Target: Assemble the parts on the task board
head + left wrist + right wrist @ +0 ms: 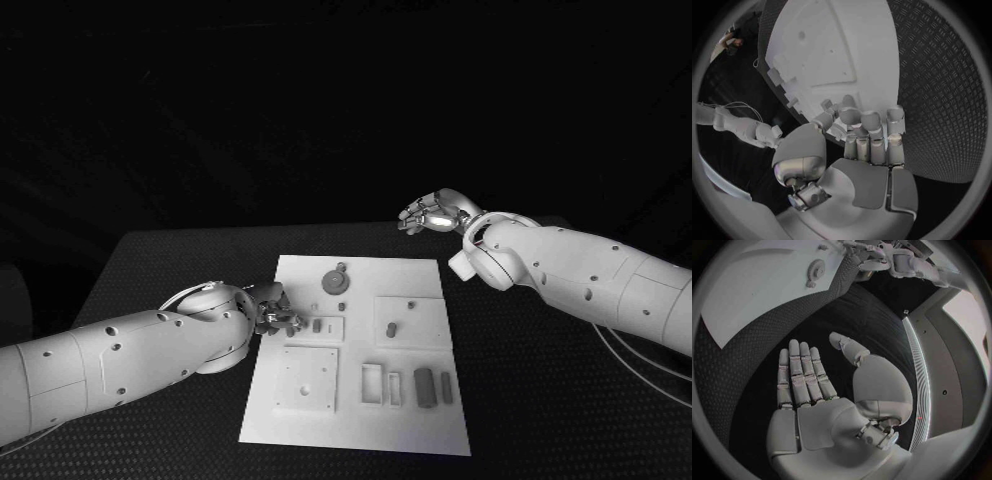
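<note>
The white task board (361,400) lies at the frame's lower centre on the black table (159,260), grey parts (423,386) scattered across it. The left hand (271,312) curls over the board's left edge; whether it holds anything I cannot tell. The right hand (437,212), released with fingers straight, hangs at upper right, beyond the board.

We see a dim scene with no colour: the black table (159,270) and the room behind it sink into darkness, while the white task board (361,350) stands out brightest, its raised parts casting faint, soft shadows. Highlights gleam on the right hand (437,212). Both wrist views bend straight edges strongly towards the rim of their circles, inside a dark frame.
</note>
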### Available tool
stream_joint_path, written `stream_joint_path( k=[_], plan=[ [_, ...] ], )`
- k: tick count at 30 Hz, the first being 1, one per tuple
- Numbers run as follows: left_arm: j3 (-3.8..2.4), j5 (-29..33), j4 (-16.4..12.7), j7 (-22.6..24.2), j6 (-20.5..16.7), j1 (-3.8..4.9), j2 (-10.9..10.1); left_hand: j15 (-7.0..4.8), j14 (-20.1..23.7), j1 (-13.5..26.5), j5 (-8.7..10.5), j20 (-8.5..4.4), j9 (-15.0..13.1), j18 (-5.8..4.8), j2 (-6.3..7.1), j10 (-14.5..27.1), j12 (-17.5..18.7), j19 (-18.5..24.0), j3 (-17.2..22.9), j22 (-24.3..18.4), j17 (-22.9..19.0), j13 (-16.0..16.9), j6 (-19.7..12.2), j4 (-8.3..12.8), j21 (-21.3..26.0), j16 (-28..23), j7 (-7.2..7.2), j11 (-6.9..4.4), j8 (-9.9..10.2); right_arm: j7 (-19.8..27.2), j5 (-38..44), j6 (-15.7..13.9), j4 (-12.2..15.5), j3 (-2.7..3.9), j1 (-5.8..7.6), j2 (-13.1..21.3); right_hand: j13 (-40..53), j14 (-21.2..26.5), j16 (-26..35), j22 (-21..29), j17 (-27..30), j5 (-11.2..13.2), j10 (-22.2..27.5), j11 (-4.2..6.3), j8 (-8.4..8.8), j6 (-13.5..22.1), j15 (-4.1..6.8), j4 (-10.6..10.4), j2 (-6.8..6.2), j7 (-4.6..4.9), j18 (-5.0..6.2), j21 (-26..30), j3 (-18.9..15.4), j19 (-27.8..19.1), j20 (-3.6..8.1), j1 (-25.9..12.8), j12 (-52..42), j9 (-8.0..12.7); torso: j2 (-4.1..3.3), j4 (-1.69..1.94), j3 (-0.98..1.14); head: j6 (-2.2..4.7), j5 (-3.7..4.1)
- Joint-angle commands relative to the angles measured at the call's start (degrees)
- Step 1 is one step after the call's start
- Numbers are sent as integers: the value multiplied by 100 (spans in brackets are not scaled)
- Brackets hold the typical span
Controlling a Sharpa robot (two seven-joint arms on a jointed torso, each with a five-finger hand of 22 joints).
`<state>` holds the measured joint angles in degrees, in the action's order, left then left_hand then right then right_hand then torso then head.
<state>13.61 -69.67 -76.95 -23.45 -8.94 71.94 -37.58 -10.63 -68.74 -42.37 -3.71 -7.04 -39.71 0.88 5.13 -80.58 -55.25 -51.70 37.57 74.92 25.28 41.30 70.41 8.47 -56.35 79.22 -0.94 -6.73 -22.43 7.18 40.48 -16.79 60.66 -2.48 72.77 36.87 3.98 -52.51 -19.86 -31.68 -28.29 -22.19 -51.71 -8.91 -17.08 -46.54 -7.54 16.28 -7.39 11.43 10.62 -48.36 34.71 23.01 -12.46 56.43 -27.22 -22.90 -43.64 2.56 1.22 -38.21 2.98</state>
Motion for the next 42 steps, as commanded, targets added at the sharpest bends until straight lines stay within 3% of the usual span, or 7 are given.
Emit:
stream_joint_path(
  k=[1, 9, 14, 26, 32, 36, 42],
  plan=[
    [6, -17, -13, -4, 105, -9, 15, -14, 10, 14, 44, -834, 2, 7, 56, 22, -40, -9, -42, 90, -6, -10, 7, -12, -11, 21, 11, -38, -23, 54, 3, 73, 10, 2, 0, 0, -3, -11, 25, -6, 9, -26, -42, -13, -34, 37, -28, -3, 5, 20, -104, 38, -17, -42, 1, -58, 27, 8, 0, 0, -1, -7, 5],
    [6, -17, 8, -17, 57, -9, 13, -20, 9, 70, 75, -838, 6, 16, 170, 21, -53, -14, -78, 85, -5, -12, 8, -150, -3, 31, 6, -43, -35, 53, 3, 71, 10, 2, 0, 5, -3, -11, 26, -6, 9, -26, -43, -13, -35, 36, -28, -2, 6, 20, -104, 38, -16, -42, 1, -57, 27, 9, 0, 4, -6, -3, 8],
    [6, -17, 24, -25, 26, -9, 7, -28, 23, 175, 94, -847, -16, 34, 455, 27, -63, -24, -55, 79, 0, -7, -9, -479, -2, 49, 0, -45, -64, 53, 3, 71, 10, 2, 0, 2, -3, -11, 26, -7, 9, -26, -43, -13, -35, 36, -28, -2, 6, 20, -104, 38, -16, -42, 1, -57, 28, 9, -1, 1, -1, -7, 10],
    [5, -18, 50, -39, -44, -9, -10, -36, 32, 154, 92, -845, -52, 47, 755, 30, -76, -25, 36, 83, 3, 1, -33, -919, -21, 72, 1, -48, -105, 53, 3, 69, 12, 2, 0, 11, -3, -11, 26, -8, 9, -27, -44, -13, -35, 37, -29, -1, 4, 20, -104, 38, -16, -42, 1, -56, 29, 10, 1, 1, -2, -1, 12],
    [1, 27, 41, -5, -112, -9, -24, -37, 36, 136, 92, -844, -58, 49, 782, 31, -77, -26, 46, 85, 2, 2, -40, -981, -27, 73, 2, -47, -110, 53, 3, 69, 9, 2, 0, 10, -3, -11, 26, -8, 9, -27, -44, -13, -35, 37, -29, -1, 4, 20, -104, 38, -15, -42, 1, -56, 29, 10, -3, -2, 0, 6, 5],
    [-6, 203, 27, 30, -166, -8, -49, -44, 55, 113, 92, -843, -61, 52, 910, 46, -55, -23, 70, 82, -11, -10, -77, -1089, -27, 51, 12, -37, -104, 52, 3, 68, 6, 2, 0, 10, -3, -12, 26, -8, 9, -27, -44, -13, -36, 37, -29, -1, 4, 20, -104, 38, -15, -42, 1, -56, 29, 10, 1, 0, -3, 9, 15],
    [-68, 657, -10, 112, -356, -3, -91, -48, 91, 128, 92, -834, -61, 49, 1099, 67, 3, 2, 65, 74, -44, -43, -159, -1297, -13, -1, 40, -10, -77, 51, 3, 67, -4, 2, 0, 6, -3, -11, 27, -9, 9, -27, -45, -13, -36, 38, -29, -2, 3, 21, -105, 38, -16, -42, 1, -57, 30, 11, 1, 0, -2, 18, 14]
  ],
)
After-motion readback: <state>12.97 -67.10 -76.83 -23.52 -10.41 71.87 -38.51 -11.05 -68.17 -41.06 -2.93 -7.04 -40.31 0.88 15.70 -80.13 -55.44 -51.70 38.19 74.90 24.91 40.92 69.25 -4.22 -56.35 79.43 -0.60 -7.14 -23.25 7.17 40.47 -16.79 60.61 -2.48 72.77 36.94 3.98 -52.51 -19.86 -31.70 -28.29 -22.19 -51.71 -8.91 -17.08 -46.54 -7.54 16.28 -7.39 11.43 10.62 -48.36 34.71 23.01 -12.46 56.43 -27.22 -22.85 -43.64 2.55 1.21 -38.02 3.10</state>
